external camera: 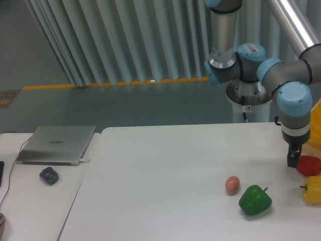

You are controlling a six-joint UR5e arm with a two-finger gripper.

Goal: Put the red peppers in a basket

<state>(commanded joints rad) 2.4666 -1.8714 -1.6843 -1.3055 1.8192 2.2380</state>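
My gripper [292, 159] hangs low over the white table [165, 175], its dark fingers just to the left of the red pepper [309, 164] and at about the same height; they look touching or nearly so at the pepper's left flank, but I cannot tell from this view whether the fingers stand apart or together, and nothing is visibly held. Taking the red pepper as my reference: it sits on the table close to the right edge of the frame. The yellow pepper [313, 190] lies directly in front of it, touching or just short of it, and is cut off by the frame edge. The green pepper [255, 200] lies to its front-left, well apart, with a small brownish egg-shaped object [232, 184] just beyond the green one to the left. Behind and to the right of the red pepper, a sliver of the translucent yellow-orange basket [316, 125] shows at the frame edge, mostly out of view. Left of the red pepper the tabletop runs bare to its far left edge, where a laptop [57, 143] and a mouse [49, 175] sit on a separate surface.
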